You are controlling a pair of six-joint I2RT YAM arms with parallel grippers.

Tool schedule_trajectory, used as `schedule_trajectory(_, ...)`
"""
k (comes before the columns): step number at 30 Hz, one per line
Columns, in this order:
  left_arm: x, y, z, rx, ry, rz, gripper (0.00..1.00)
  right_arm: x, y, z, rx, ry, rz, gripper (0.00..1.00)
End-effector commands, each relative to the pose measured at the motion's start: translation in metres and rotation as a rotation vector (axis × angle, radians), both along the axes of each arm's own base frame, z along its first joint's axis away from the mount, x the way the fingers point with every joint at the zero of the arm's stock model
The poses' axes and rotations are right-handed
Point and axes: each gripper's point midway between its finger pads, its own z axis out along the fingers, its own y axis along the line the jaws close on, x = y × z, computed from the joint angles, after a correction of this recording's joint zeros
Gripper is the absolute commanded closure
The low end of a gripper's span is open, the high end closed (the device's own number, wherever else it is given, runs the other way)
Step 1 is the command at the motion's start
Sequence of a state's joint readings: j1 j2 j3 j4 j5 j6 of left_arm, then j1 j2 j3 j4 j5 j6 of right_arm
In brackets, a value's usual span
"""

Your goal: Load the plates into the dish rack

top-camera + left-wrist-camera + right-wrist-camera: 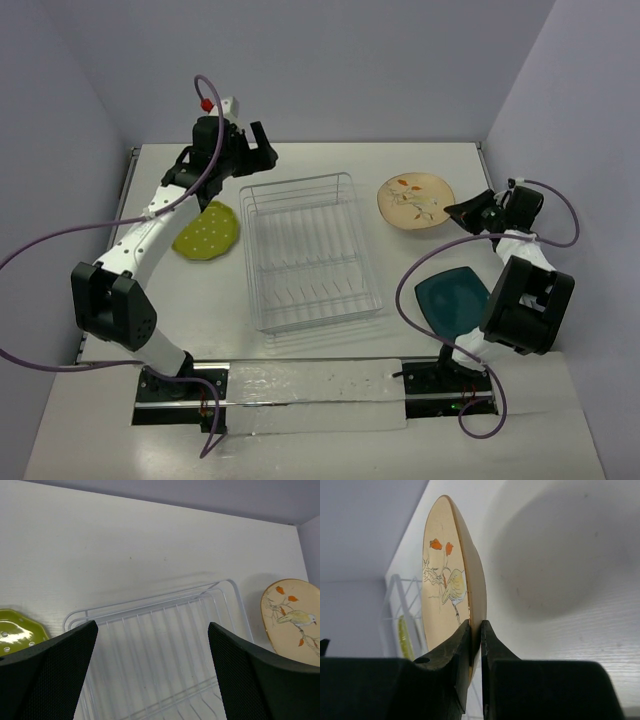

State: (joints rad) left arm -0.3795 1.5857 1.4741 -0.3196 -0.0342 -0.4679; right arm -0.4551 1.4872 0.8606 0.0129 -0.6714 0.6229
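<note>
**Now: beige plate in the right grip, rack to its left**

Nearest, on the right, the teal plate (452, 298) lies flat on the table (330, 160). It is dark and glossy, and the right arm partly covers it.

In the middle stands the rack (297, 183), a basket of thin white wire with rows of tines on its base. Its long axis runs near to far, and no plate stands in it. Just beside its left wall lies the green plate (208, 230), flat, scalloped and dotted.

Further back on the right, the right gripper (475, 630) is closed tight on the right rim of the beige plate (445, 580), one finger on each face. This plate is a shallow, smooth, glazed disc painted with a bird and orange leaves. It looks tipped up over a broad shadow, but I cannot tell whether its left edge touches the table.

The rack lies straight to the left of the held plate, with bare table between them. The right arm is the nearer one, so I judge the carry goes leftward, with the plate turned on edge to meet the tines.

Farthest, the left gripper (152, 627) hangs over the rack's far left corner, jaws wide apart and holding nothing.
</note>
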Motion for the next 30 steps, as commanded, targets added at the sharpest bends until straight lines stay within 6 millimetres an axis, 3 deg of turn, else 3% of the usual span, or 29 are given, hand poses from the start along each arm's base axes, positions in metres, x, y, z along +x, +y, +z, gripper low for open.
schedule_trajectory(1, 0.002, -0.038, 0.041, -0.085, -0.091, -0.126, 0.01, 0.005, 0.026, 0.084, 0.093, -0.274, 0.133, 1.0)
schedule_trajectory(7, -0.004, -0.059, 0.041, -0.093, -0.083, -0.163, 0.01, -0.007, 0.038, 0.122, 0.079, -0.383, 0.183, 1.0)
schedule_trajectory(11, -0.006, -0.059, 0.043, -0.097, -0.084, -0.158, 0.01, -0.011, 0.033, 0.132, -0.107, -0.379, 0.134, 1.0)
schedule_trajectory(13, -0.006, -0.055, 0.044, -0.095, -0.089, -0.133, 0.01, -0.018, 0.037, 0.15, -0.24, -0.411, 0.126, 1.0)
schedule_trajectory(17, -0.006, -0.036, 0.04, -0.063, -0.078, -0.034, 0.01, -0.028, 0.053, 0.172, -0.483, -0.386, 0.054, 1.0)
schedule_trajectory(20, -0.006, -0.014, 0.038, -0.028, -0.078, 0.073, 0.01, -0.042, 0.076, 0.192, -0.579, -0.43, 0.077, 1.0)
schedule_trajectory(21, -0.007, -0.007, 0.038, -0.016, -0.078, 0.106, 0.01, -0.046, 0.075, 0.199, -0.612, -0.446, 0.058, 1.0)
schedule_trajectory(25, -0.012, 0.009, 0.029, 0.003, -0.064, 0.185, 0.01, -0.057, 0.097, 0.215, -0.672, -0.473, 0.074, 1.0)
schedule_trajectory(30, -0.019, 0.031, 0.033, 0.005, -0.087, 0.29, 0.01, -0.067, 0.126, 0.222, -0.736, -0.475, 0.141, 1.0)
